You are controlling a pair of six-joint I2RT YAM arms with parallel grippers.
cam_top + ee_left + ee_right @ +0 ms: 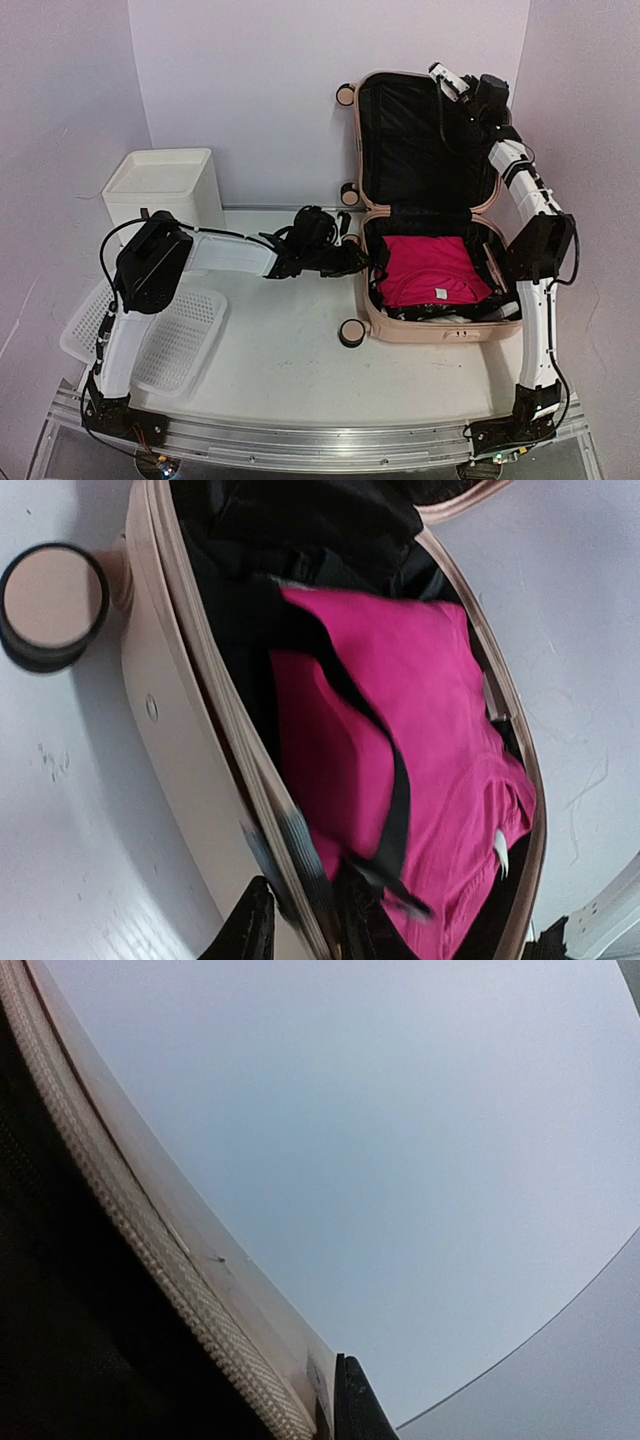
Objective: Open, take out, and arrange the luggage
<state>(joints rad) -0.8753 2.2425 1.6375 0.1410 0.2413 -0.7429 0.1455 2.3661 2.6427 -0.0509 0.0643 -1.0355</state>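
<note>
A: Luggage [430,328] lies open on the table [290,350], left gripper [365,262] clenched over its side rim. Hard shell: stiff, slick, likely hefty.
B: Rims give the grip. Farther back, right gripper [443,76] pinches the edge of the upright lid [400,140].

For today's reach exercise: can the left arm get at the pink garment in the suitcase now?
Likely yes: the suitcase lies open, left fingers at its rim; only a black strap crosses the pink garment.
</note>
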